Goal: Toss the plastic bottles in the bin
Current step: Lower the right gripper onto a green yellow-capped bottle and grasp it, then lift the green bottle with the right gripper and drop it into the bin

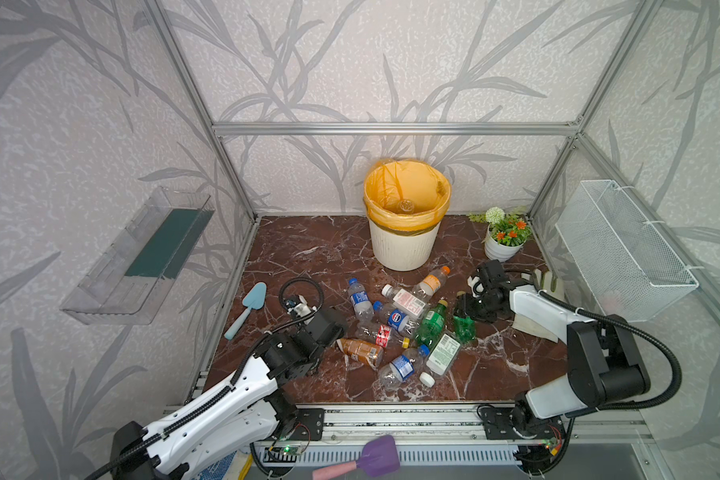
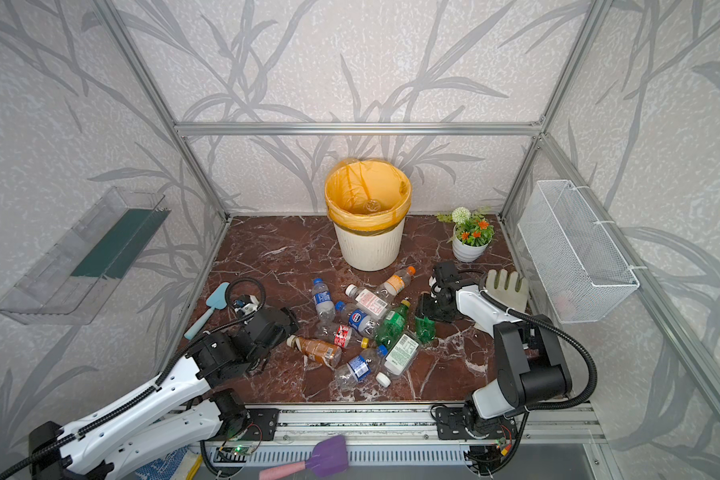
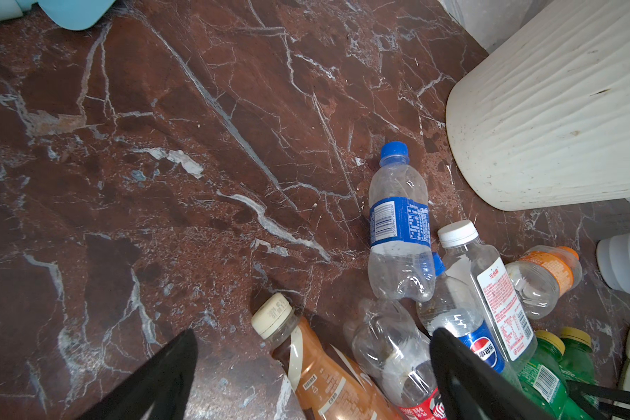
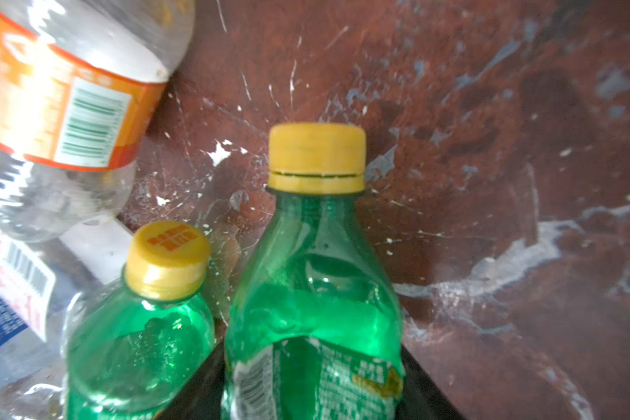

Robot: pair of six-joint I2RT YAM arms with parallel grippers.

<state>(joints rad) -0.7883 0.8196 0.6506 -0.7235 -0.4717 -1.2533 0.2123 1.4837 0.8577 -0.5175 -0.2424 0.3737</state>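
One brown marble desk (image 1: 308, 257) carries one bin (image 1: 404, 249) at the middle of its back edge, with one clear bottle (image 1: 406, 205) visible inside. Ten plastic bottles (image 1: 393, 318) cluster at the desk's centre (two green, one brown, seven clear), just in front of the bin. Bare desk lies left of the heap, up to one blue trowel (image 1: 246, 307) near the left edge, and at the front right corner. The right fingers (image 4: 426, 392) are closed on one green bottle (image 4: 313, 291) at the heap's right edge. The left fingers (image 3: 161, 378) gape wide, holding nothing, over the brown bottle (image 3: 324, 381) at the heap's left edge.
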